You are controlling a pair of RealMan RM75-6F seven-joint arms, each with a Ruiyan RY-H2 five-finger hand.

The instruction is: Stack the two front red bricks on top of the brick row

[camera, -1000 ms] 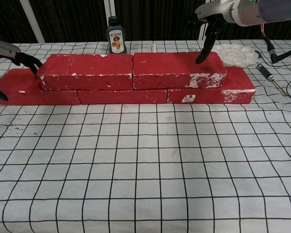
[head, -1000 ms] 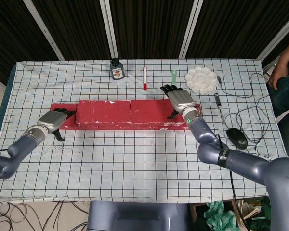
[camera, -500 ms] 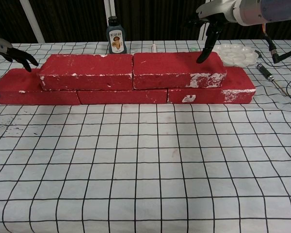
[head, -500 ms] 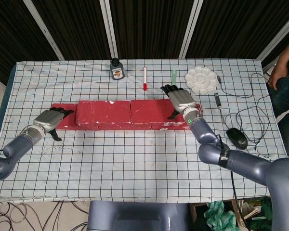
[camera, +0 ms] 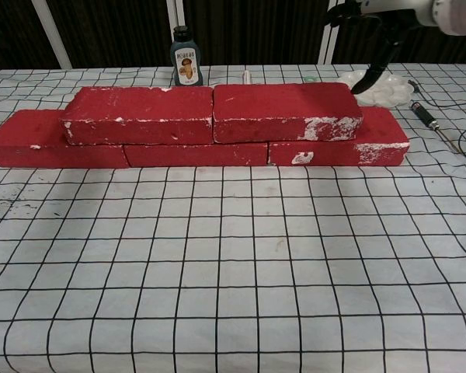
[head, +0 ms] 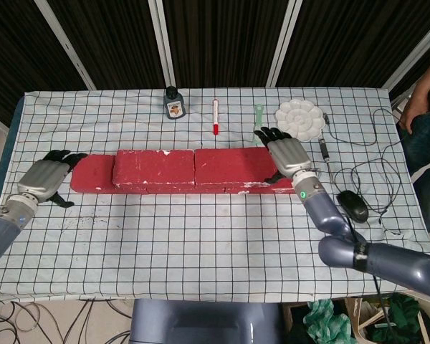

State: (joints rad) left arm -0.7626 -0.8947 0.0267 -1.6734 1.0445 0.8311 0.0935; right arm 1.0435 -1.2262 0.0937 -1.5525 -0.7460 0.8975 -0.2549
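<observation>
We see the 2 top bricks (camera: 213,113) seated on the brick row (camera: 54,148); left hand (head: 44,176) and right hand (head: 287,155) seemingly empty, fingers spread, likely letting go.

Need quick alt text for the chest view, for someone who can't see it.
Two red bricks sit side by side on a longer red brick row on a checked tablecloth. Only the right hand shows, raised beyond the stack's right end, holding nothing.
</observation>
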